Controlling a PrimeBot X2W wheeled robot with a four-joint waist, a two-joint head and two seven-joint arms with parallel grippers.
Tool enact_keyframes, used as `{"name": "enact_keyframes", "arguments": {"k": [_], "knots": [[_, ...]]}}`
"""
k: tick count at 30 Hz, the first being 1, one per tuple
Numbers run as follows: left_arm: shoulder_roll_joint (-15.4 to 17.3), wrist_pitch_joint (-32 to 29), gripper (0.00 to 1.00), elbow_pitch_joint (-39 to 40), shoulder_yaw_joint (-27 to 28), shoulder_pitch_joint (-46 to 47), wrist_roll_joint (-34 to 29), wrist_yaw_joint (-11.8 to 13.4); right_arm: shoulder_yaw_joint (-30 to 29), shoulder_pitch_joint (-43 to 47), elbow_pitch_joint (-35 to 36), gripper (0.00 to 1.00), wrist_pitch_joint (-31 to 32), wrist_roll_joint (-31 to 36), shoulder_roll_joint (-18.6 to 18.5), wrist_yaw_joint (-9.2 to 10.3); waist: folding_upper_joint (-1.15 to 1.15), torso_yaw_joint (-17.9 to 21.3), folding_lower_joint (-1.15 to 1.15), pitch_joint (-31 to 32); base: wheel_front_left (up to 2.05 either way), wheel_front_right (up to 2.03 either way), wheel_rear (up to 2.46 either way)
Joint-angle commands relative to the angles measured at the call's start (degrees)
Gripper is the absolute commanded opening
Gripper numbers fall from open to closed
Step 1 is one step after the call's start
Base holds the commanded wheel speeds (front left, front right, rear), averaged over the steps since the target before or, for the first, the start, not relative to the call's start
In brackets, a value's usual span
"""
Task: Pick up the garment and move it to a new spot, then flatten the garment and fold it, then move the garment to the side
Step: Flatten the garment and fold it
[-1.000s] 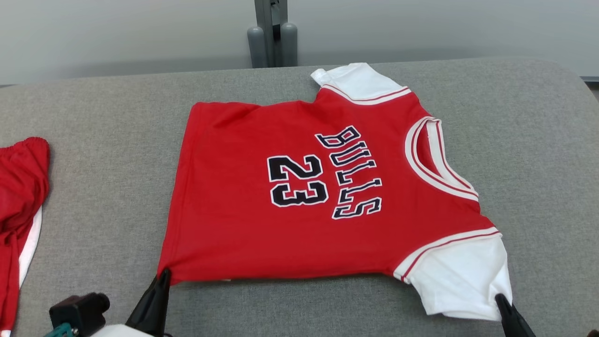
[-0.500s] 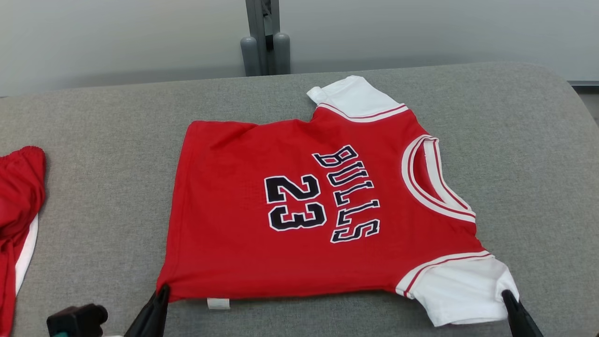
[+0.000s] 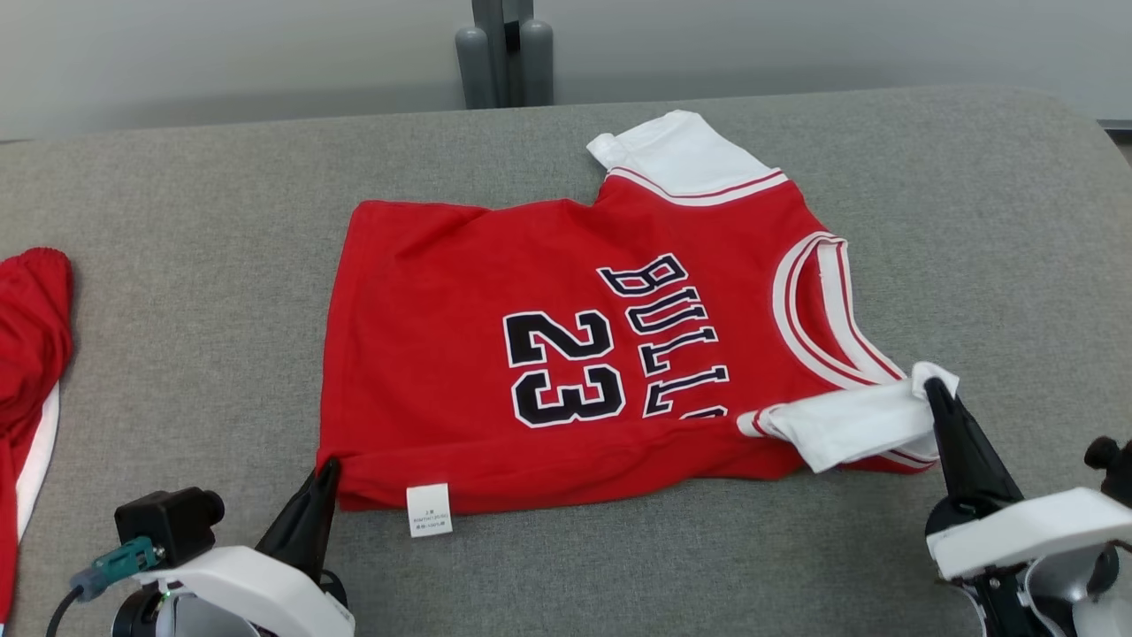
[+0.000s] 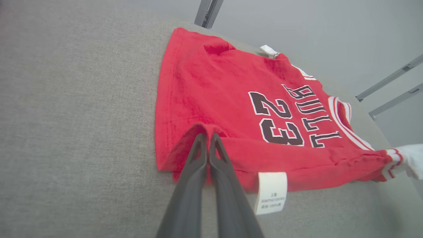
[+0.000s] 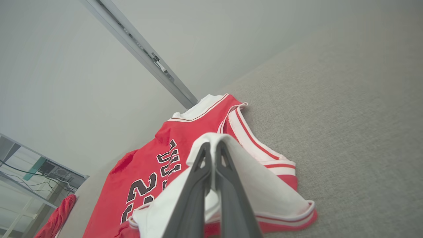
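The red jersey (image 3: 566, 354) lies spread on the grey table (image 3: 177, 265), number side up. The left hand (image 3: 325, 469) is clenched on its near hem corner. The right hand (image 3: 929, 389) grips the near white sleeve (image 3: 849, 425), doubled over the jersey's shoulder. Another red garment (image 3: 31, 336) lies well beyond the jersey's hem.

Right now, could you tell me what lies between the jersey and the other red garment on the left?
Just bare grey upholstery, as the head view shows; the jersey and the red garment lie apart.
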State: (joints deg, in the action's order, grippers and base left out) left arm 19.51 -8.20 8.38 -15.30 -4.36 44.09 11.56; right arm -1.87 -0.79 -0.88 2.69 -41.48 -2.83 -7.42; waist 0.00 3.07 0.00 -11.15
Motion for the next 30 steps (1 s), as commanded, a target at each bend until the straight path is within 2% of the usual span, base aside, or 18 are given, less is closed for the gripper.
{"name": "enact_keyframes", "arguments": {"k": [1,3,9,16,17,18,19,20,21,25,30], "knots": [[0.1,0.5,0.0,-1.1,-0.1,1.8,0.1,-0.6,0.0,-2.1,-1.3,0.0,0.3,1.0,-0.3,-0.13,0.0,-0.4,0.0,-1.0,0.0,0.0,0.0],[-0.5,0.9,0.0,-2.7,-0.5,3.6,0.1,-1.5,0.6,-5.1,-3.6,0.0,0.7,-0.2,-0.3,-0.13,0.0,-0.8,0.0,-2.0,0.0,0.0,0.0],[-1.5,2.7,0.0,-8.0,-1.0,8.9,-0.7,-3.4,0.9,-12.0,-10.6,0.0,-0.2,2.3,-0.3,-0.13,0.0,-1.7,0.0,-4.2,0.0,0.0,0.0],[-3.3,4.9,0.0,-13.3,-2.0,13.5,-1.0,-5.2,1.4,-15.8,-16.2,0.0,-1.0,3.3,-0.3,-0.13,0.0,-2.1,0.0,-5.9,0.0,0.0,0.0],[-3.5,5.1,0.0,-14.0,-2.0,13.9,-0.9,-5.5,1.5,-16.0,-16.7,0.27,-1.3,3.3,-0.3,-0.13,0.0,-2.1,0.0,-6.0,0.0,0.0,0.0],[-4.0,5.4,0.27,-15.1,-2.3,14.4,-0.7,-6.1,1.5,-16.3,-17.4,1.0,-1.9,3.0,-0.3,-0.13,0.0,-2.1,0.0,-6.2,0.0,0.0,0.0],[-4.2,6.2,0.93,-15.3,-2.2,14.6,-0.8,-6.0,1.6,-16.2,-17.5,1.0,-2.2,2.6,-0.3,-0.13,0.0,-2.1,0.0,-6.3,0.0,0.0,0.0],[-4.2,6.2,0.93,-15.3,-2.2,14.6,-0.8,-6.0,1.6,-16.2,-17.5,1.0,-2.2,2.6,-0.3,-0.13,0.0,-2.1,0.0,-6.3,0.0,0.0,0.0],[-4.4,6.7,1.0,-15.6,-2.1,14.6,-0.9,-5.9,1.4,-15.9,-17.4,1.0,-2.8,2.8,-0.3,-0.13,0.0,-2.1,0.0,-6.3,0.0,0.0,0.0],[-4.1,11.0,1.0,-15.7,-1.1,13.3,-4.0,-3.3,0.7,-12.8,-14.1,1.0,-7.2,2.8,-1.1,-0.12,0.0,-2.2,0.0,-5.5,0.0,0.0,0.0],[-3.7,15.6,1.0,-14.0,0.0,12.2,-7.0,-0.4,-0.6,-9.8,-11.0,1.0,-12.0,6.1,-2.5,-0.13,0.0,-2.2,0.0,-4.4,0.0,0.0,0.0]]}}
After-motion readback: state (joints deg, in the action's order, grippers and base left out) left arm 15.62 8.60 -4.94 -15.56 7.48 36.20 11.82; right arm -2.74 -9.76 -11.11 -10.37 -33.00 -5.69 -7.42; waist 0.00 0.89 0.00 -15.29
